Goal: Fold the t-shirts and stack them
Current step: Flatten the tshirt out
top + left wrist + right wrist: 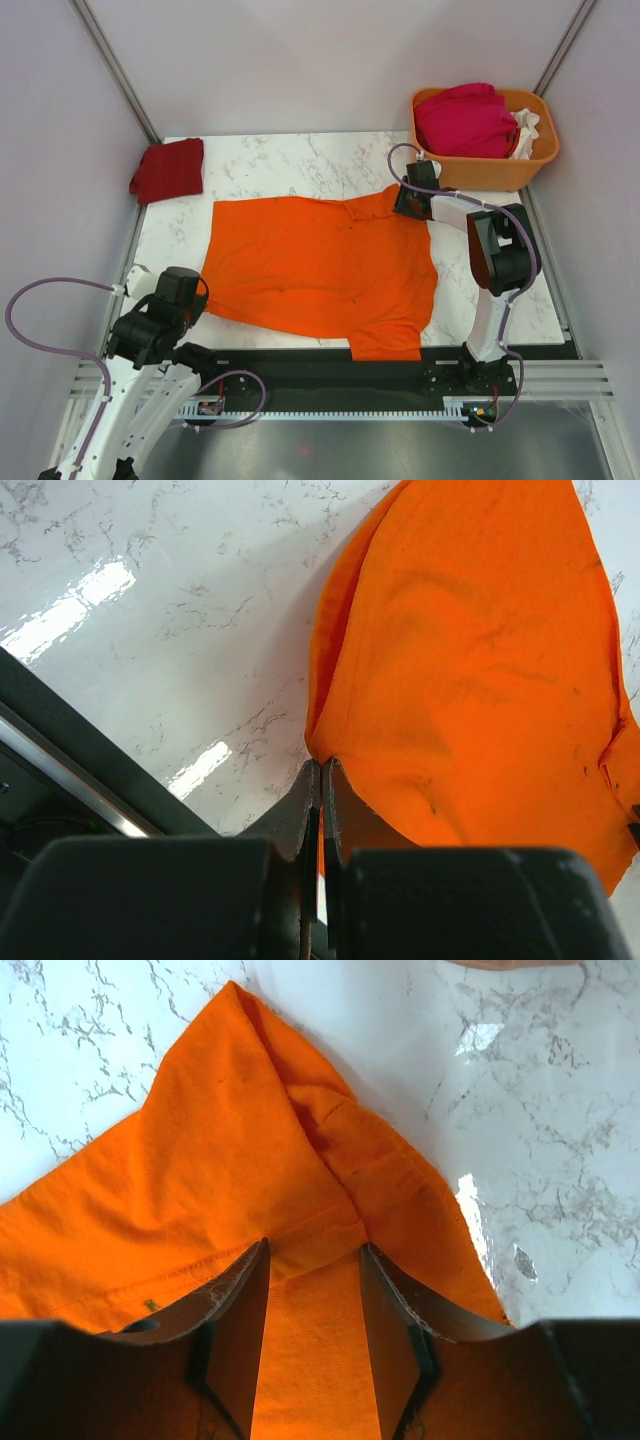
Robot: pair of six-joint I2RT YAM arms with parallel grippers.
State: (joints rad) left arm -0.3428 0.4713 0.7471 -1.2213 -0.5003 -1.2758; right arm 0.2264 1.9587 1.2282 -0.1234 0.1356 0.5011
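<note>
A bright orange t-shirt (320, 270) lies spread flat across the marble table. My left gripper (196, 297) is at its near left corner, shut on the shirt's edge (322, 762); the cloth (480, 660) runs away from the jaws. My right gripper (408, 205) is open over the shirt's far right corner, the jaws pressed down on the cloth (250, 1160) near a seam. A folded dark red t-shirt (168, 168) lies at the far left corner. A magenta t-shirt (465, 120) and a white one (528, 130) lie in the basket.
A rigid orange plastic basket (490, 170) stands at the far right corner, just behind my right gripper. Bare marble table (290, 160) shows behind the orange shirt. Grey walls close in the table on three sides.
</note>
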